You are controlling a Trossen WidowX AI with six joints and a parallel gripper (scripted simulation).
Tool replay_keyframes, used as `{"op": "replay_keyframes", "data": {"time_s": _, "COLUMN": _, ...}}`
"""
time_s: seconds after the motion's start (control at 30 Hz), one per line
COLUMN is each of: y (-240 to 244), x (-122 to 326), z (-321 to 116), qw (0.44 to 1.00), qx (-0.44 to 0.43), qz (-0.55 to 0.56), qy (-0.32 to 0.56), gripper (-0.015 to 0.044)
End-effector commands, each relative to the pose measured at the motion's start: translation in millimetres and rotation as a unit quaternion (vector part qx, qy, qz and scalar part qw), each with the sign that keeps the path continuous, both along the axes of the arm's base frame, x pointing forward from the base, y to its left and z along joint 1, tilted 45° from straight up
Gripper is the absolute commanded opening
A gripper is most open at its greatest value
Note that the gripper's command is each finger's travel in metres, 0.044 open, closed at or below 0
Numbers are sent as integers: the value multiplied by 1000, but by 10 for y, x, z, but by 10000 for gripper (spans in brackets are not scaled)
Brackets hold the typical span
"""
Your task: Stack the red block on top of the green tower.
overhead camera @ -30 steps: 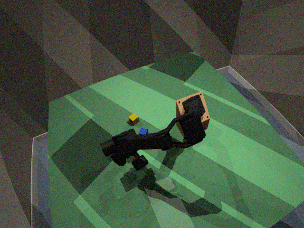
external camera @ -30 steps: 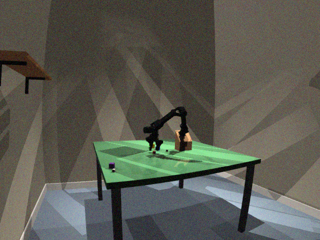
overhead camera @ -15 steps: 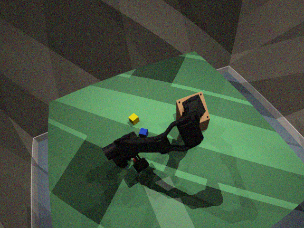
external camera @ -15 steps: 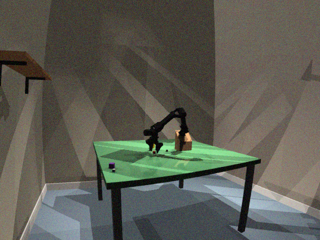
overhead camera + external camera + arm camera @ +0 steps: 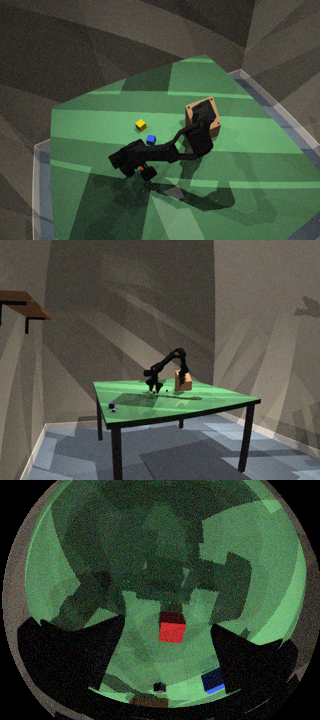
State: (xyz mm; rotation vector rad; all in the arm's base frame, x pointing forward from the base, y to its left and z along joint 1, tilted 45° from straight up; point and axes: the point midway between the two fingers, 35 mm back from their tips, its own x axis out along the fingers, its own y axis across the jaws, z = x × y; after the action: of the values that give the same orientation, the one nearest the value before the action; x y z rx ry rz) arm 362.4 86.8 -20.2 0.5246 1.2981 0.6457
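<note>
Top view: you had the green table [image 5: 258, 144] filling mid-frame, the gripper [image 5: 138, 172] low and left of centre, jaws spread wide and empty. Red block [image 5: 172, 632] lay between them, untouched; blue block [image 5: 151, 139] sat just above.

You see the gripper [image 5: 154, 388] wide open, straddling the red block [image 5: 154, 392] on the table [image 5: 180, 405], left of the wooden box [image 5: 184, 383].
</note>
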Motion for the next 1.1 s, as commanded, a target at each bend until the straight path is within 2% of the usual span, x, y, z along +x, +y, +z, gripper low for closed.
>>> {"op": "replay_keyframes", "data": {"time_s": 0.0, "y": -6, "x": 0, "z": -6, "qw": 1000, "qx": -1, "qz": -1, "qy": 1, "gripper": 440}}
{"op": "replay_keyframes", "data": {"time_s": 0.43, "y": -6, "x": 0, "z": -6, "qw": 1000, "qx": -1, "qz": -1, "qy": 1, "gripper": 99}}
{"op": "replay_keyframes", "data": {"time_s": 0.7, "y": -6, "x": 0, "z": -6, "qw": 1000, "qx": -1, "qz": -1, "qy": 1, "gripper": 45}}
{"op": "replay_keyframes", "data": {"time_s": 0.77, "y": -27, "x": -3, "z": 15, "qw": 1000, "qx": -2, "qz": -1, "qy": 1, "gripper": 0}}
{"op": "replay_keyframes", "data": {"time_s": 1.07, "y": -324, "x": -60, "z": 321, "qw": 1000, "qx": -2, "qz": -1, "qy": 1, "gripper": 0}}
